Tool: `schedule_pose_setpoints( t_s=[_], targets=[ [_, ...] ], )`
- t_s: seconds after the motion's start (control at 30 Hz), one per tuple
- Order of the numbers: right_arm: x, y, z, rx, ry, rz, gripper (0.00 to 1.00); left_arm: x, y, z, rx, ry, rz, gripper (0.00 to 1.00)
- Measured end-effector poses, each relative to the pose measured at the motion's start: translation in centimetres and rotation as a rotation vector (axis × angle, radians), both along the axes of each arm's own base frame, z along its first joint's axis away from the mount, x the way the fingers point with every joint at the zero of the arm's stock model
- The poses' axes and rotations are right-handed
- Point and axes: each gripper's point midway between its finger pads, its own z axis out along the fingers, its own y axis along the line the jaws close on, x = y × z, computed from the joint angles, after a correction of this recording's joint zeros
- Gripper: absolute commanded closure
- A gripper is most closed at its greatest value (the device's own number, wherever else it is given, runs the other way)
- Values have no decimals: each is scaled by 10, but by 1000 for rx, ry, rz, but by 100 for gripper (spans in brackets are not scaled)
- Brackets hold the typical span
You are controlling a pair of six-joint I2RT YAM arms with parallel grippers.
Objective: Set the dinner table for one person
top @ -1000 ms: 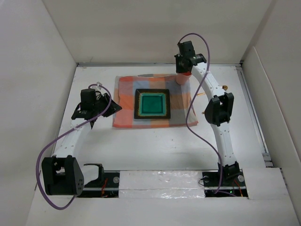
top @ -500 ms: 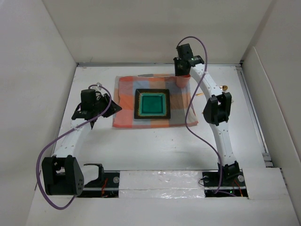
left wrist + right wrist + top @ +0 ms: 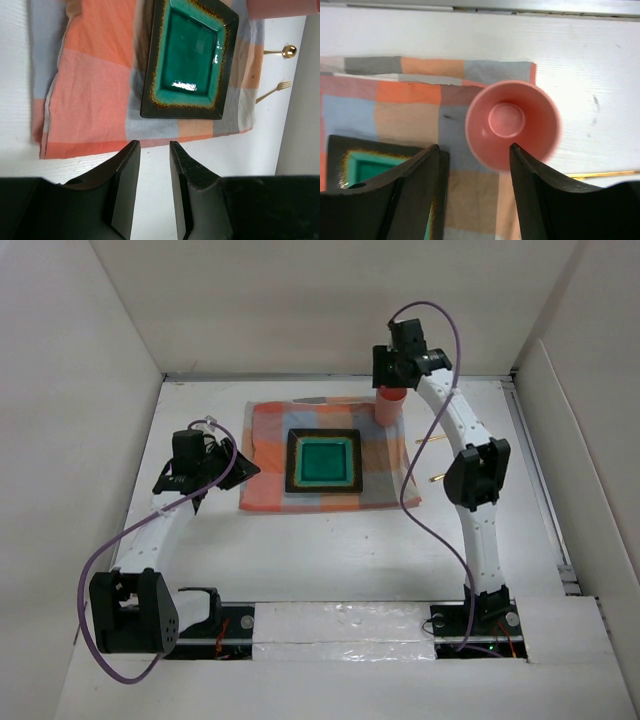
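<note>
On the white dinner table (image 3: 330,550) lies an orange-and-grey checked cloth (image 3: 268,440) with a dark-rimmed green square plate (image 3: 323,461) in its middle. A pink cup (image 3: 390,406) stands upright on the cloth's far right corner. My right gripper (image 3: 474,147) hangs open just above the cup (image 3: 512,125), its fingers clear of the rim. At the cloth's left edge my left gripper (image 3: 153,144) is low over the table, jaws a narrow gap apart and empty. The plate (image 3: 187,57) lies ahead of it.
A gold spoon (image 3: 281,51) and a gold fork (image 3: 274,91) lie on the bare table right of the cloth, beside the right arm's elbow (image 3: 478,475). Upright white panels wall in the table on three sides. The cloth's far edge is folded over.
The right gripper has opened, let go of the pink cup and risen above it. The cup stays on the cloth's corner. The left jaws have parted slightly.
</note>
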Motion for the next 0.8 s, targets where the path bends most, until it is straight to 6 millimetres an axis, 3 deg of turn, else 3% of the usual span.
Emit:
schedule_pose_setpoints(
  t_s=[0.07, 0.13, 0.17, 0.2, 0.27, 0.37, 0.43, 0.53, 0.57, 0.6, 0.7, 0.8],
  targets=[
    [-6, -11, 27, 38, -35, -22, 36, 0, -1, -2, -2, 7, -2, 72],
    [-14, -31, 56, 70, -82, -57, 45, 1, -1, -4, -6, 12, -6, 72],
    [-20, -42, 69, 89, -106, -82, 54, 2, -2, -4, -7, 13, -8, 72],
    [-27, -56, 82, 105, -127, -114, 79, 1, -3, -5, -8, 14, -13, 72],
    [-45, -87, 102, 136, -183, -195, 100, 1, -5, -5, -8, 12, -18, 72],
    [-76, -138, 107, 179, -209, -347, 100, 1, -7, -4, -8, 8, -23, 73],
    [-95, -172, 88, 201, -186, -450, 100, -1, -8, -5, -8, 6, -28, 74],
    [-123, -221, 24, 211, -65, -609, 100, -6, -9, -7, -9, 3, -32, 74],
    [-123, -221, 24, 211, -65, -609, 87, -9, -10, -8, -11, 3, -37, 74],
    [-149, -247, -37, 206, 78, -717, 81, -14, -11, -10, -14, 7, -42, 74],
    [-179, -253, -91, 217, 217, -786, 67, -21, -13, -15, -23, 10, -56, 74],
    [-191, -248, -117, 236, 289, -806, 64, -29, -15, -20, -32, 21, -68, 74]
  ],
)
